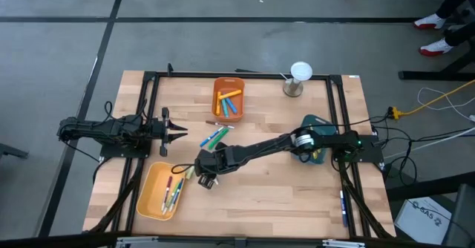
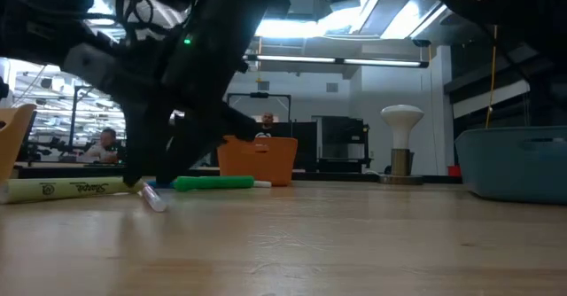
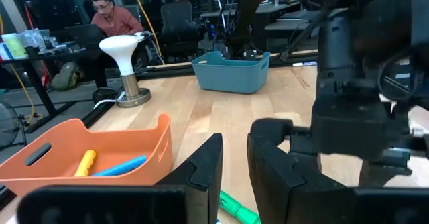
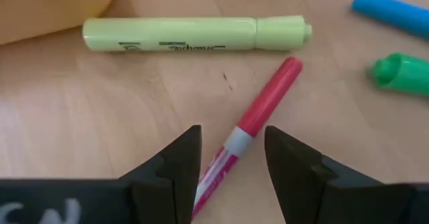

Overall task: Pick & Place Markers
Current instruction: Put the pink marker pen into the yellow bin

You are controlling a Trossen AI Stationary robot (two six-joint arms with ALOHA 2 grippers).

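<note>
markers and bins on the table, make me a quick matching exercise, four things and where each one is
Things:
1. red marker
2. pale yellow-green highlighter
3. orange bin
4. teal bin

Places:
A. under the right arm's base, on the table's right side
B. between the right gripper's open fingers
C. lying on the wood just beyond the red marker
D. at the table's far edge, holding yellow, orange and blue markers

Pairs: 1-B, 2-C, 3-D, 4-A

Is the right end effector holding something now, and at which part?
Not yet: its open fingers straddle the red marker near the grey band, without touching it. The left one holds nothing.
</note>
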